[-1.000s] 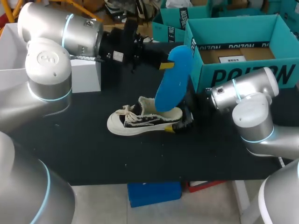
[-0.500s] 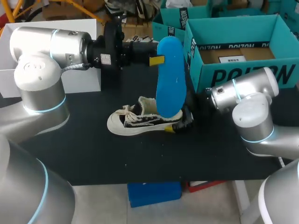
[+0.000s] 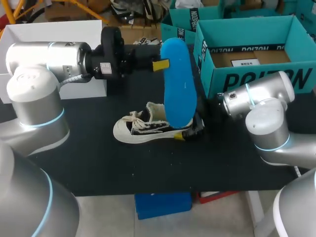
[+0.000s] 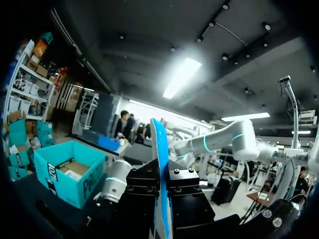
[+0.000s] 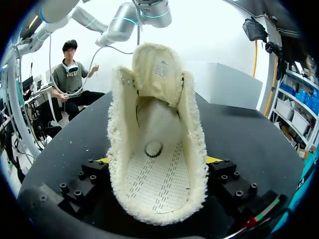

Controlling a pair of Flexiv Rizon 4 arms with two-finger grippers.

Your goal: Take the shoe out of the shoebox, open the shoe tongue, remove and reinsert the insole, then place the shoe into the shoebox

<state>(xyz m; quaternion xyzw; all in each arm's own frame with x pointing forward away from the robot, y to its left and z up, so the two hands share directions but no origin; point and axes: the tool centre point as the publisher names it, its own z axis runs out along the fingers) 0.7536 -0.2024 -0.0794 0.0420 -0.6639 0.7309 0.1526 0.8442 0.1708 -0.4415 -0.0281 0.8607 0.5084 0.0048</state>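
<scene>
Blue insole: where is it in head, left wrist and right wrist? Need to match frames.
Head view: insole upright over the heel of the shoe, its upper part held by the left gripper.
Left wrist view: insole edge-on between the fingers.
Right wrist view: not in it; the inside of the shoe is bare.
Landmark: the shoebox links head and left wrist; the shoe links head and right wrist.

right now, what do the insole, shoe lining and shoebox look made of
The insole: probably foam, matte blue, thin, smooth. The shoe: lining looks like cream fleece, fuzzy pile around the collar. The shoebox: likely cardboard, teal, thin flat walls.
</scene>
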